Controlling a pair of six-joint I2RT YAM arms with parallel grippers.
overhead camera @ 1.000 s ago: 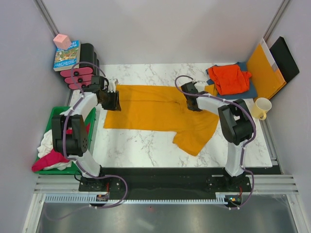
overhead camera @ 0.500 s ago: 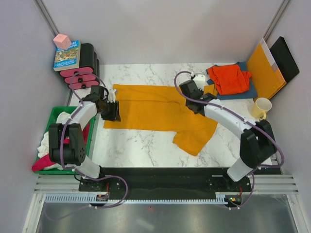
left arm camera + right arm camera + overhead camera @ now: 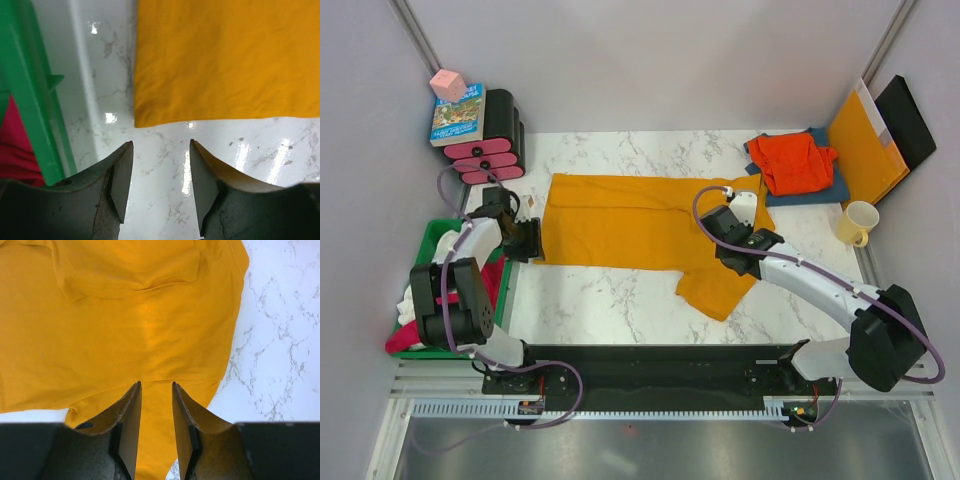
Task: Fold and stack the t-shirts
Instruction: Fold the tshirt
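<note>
The mustard-yellow t-shirt (image 3: 640,222) lies spread flat on the marble table, with one sleeve (image 3: 720,290) pointing toward the near edge. My left gripper (image 3: 528,240) is open and empty over bare marble, just off the shirt's near-left corner (image 3: 142,119). My right gripper (image 3: 738,252) hovers open and empty over the shirt's right part (image 3: 150,325), its jaws a narrow gap apart. The red-orange t-shirt (image 3: 794,160) lies folded on the dark blue one (image 3: 832,188) at the back right. The magenta (image 3: 420,330) and white (image 3: 415,295) shirts lie in the green bin.
The green bin (image 3: 428,240) stands off the table's left edge, and its wall shows in the left wrist view (image 3: 35,100). An orange-yellow folder (image 3: 866,145) and a black board (image 3: 906,120) lean at the back right. A cream mug (image 3: 858,222) stands at the right. A book and a black rack stand at the back left.
Both arms have drawn back toward the near side. My left gripper has left the shirt's left edge and moved off it. My right gripper has moved from the collar area to the shirt's right part.
</note>
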